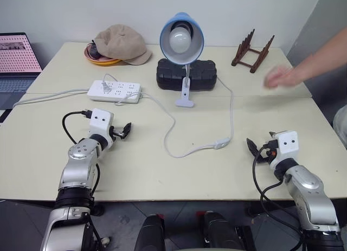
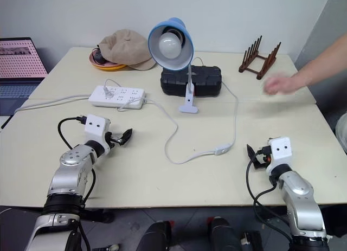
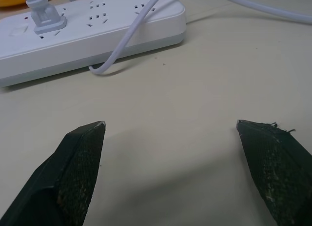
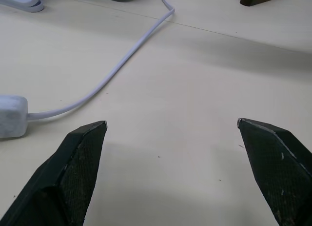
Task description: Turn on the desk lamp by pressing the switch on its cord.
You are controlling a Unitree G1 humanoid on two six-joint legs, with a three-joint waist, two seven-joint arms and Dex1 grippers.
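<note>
Pre-approach: both hands empty, fingers spread apart. Right hand (image 1: 254,148) must travel toward its 10 o'clock onto the switch (image 1: 221,144); lamp (image 1: 181,38) unlit.

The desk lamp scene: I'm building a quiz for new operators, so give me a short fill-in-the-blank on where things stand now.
1. The desk lamp is currently switched ____.
2. The switch lies on the table nearer the ____ gripper.
3. The left gripper and right gripper both have their fingers ____.
4. The brown cap rests on a ____ plate.

Missing words: off; right; open; yellow
</note>
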